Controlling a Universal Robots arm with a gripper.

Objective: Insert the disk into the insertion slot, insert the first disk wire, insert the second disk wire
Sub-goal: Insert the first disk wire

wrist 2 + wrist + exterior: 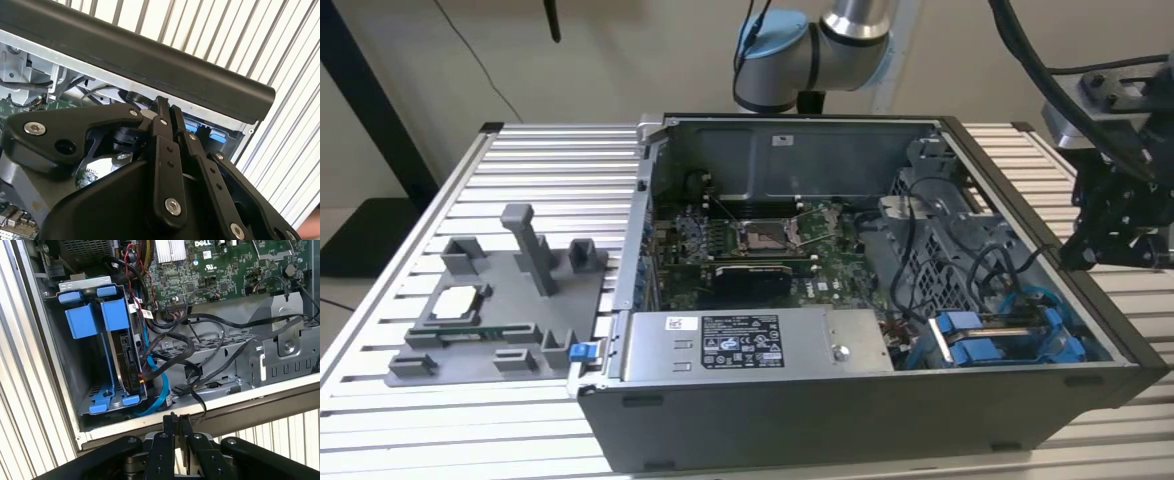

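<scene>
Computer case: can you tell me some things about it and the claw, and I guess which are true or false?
1. The disk sits in the slot inside the case. True.
2. The claw is holding the disk. False: the claw is shut on a black cable, out by the case's edge.
3. The case is closed up with a lid. False: it is open, and the green board inside shows.
4. A grey fixture stands on the table, at the exterior view's left of the case. True.
</scene>
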